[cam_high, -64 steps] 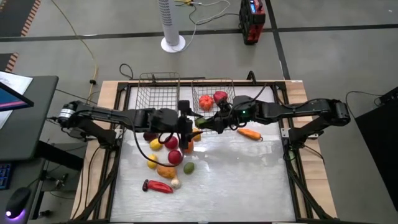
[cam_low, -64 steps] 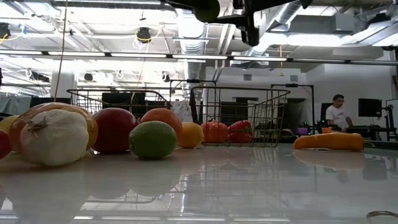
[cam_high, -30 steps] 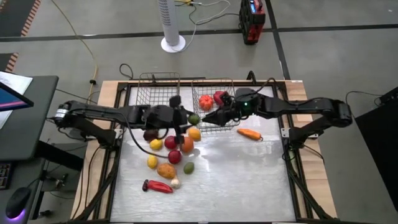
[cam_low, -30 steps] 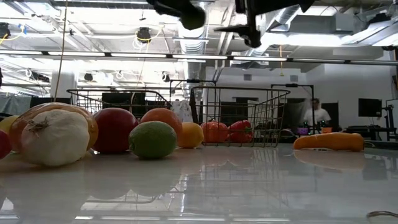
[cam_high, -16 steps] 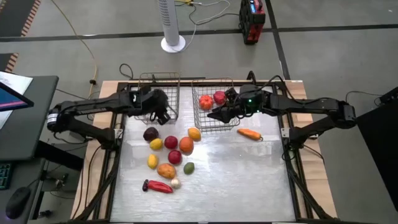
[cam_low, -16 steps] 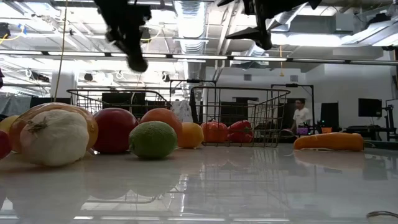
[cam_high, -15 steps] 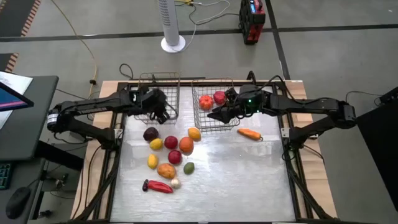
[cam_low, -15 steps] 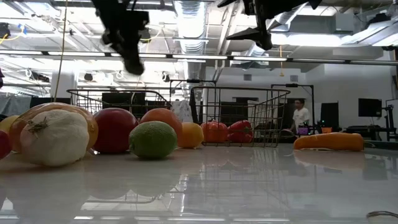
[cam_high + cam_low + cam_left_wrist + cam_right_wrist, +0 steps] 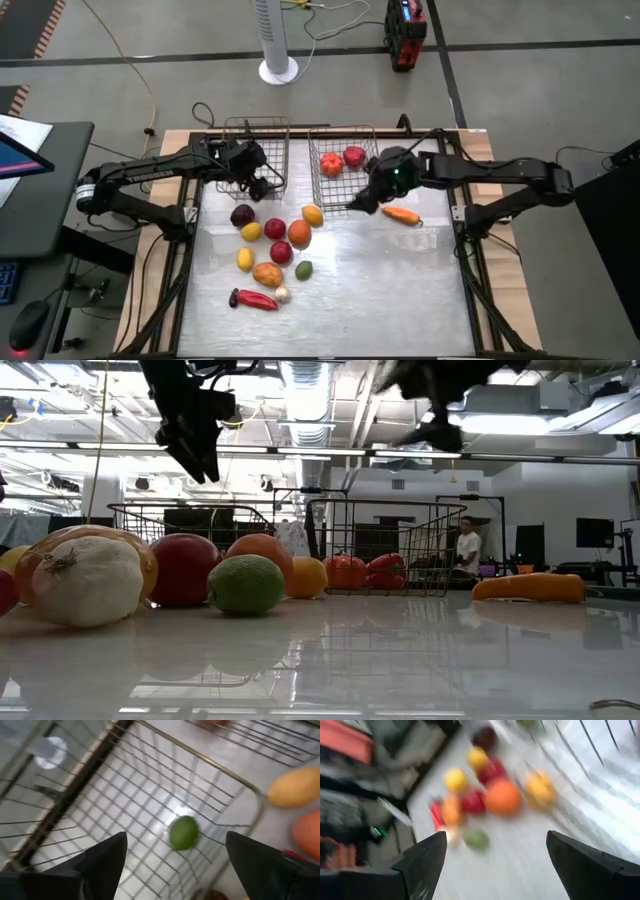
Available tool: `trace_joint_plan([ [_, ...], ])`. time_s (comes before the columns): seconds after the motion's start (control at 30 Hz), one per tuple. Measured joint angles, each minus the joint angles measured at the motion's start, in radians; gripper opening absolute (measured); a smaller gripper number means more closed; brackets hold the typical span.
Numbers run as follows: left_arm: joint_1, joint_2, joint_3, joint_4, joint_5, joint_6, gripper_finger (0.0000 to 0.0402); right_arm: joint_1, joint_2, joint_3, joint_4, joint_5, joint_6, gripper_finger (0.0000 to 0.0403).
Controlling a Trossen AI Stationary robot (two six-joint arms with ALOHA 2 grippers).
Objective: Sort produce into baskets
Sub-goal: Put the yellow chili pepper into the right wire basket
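My left gripper is open over the near end of the left wire basket. A green round sits inside that basket near its corner, below and apart from my fingers. My right gripper is open and empty, just in front of the right basket, which holds two red pieces. The remaining produce lies in a cluster on the table: dark purple, yellow, red, orange and green rounds, a red chili and white garlic. A carrot lies to the right of my right gripper.
The two baskets stand side by side at the table's far edge. Bare white table spreads to the right of and in front of the cluster. A white fan base and a red device stand on the floor beyond the table.
My left gripper has gone from the far side of the cluster toward the table's far left, over the left basket, carrying the green round, and has let it go into the basket. My right gripper has gone from over the right basket toward the carrot.
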Motion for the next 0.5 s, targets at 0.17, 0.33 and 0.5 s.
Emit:
trace_joint_plan([
  [0.17, -0.003, -0.001, 0.0, 0.001, 0.083, -0.016, 0.0329, 0.05, -0.072, 0.0, -0.366, 0.062, -0.045, 0.0369],
  [0.33, -0.003, -0.018, 0.0, 0.032, 0.14, -0.04, 0.0329, 0.067, -0.158, 0.0, -0.622, 0.115, -0.054, 0.0369],
  [0.5, -0.003, -0.031, 0.0, 0.101, 0.141, -0.04, 0.0329, 0.057, -0.19, -0.069, -0.733, 0.153, -0.102, 0.0369],
])
